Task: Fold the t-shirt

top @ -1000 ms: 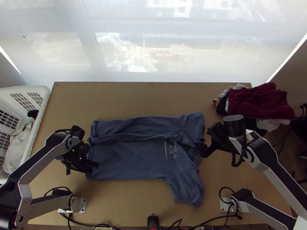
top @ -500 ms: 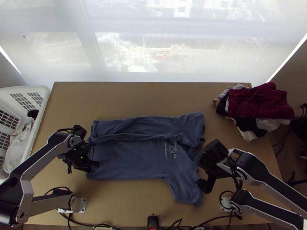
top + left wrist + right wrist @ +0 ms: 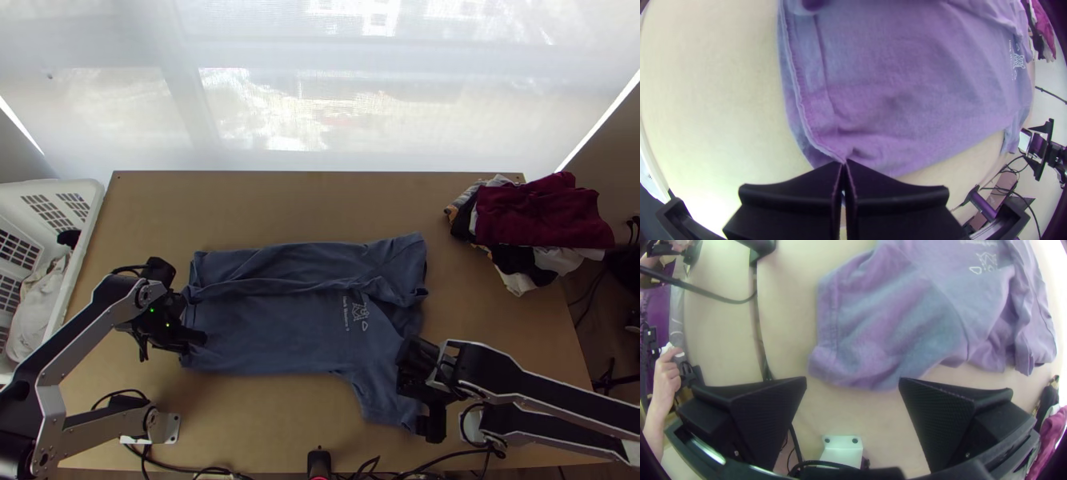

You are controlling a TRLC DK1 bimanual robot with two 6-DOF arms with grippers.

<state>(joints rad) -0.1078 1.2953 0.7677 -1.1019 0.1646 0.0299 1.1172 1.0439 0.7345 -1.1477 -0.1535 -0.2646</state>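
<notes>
A pale sheer curtain (image 3: 264,104) hangs beyond the far edge of my light wooden tabletop (image 3: 264,208). The blue t-shirt (image 3: 272,328) lies across the middle of it, hem to my left and chest print to my right; its far side is folded inward lengthwise over the front, and the near sleeve juts toward the near edge. A white basket (image 3: 94,196) with pale cloth (image 3: 36,312) in it stands along the left edge, and a pile of clothes (image 3: 544,212), burgundy on top, sits at the right edge and reaches past it. My left hand (image 3: 200,338) is at the hem, fingers pressed together, pinching the cloth near its near corner. My right hand (image 3: 416,396) hangs by the near sleeve, fingers spread wide with nothing between them, and covers part of that sleeve from above; I can't tell whether it touches. Metal brackets (image 3: 170,428) hold my bases near the front edge, and black cables (image 3: 192,470) run between them, past a small black device (image 3: 319,462).
</notes>
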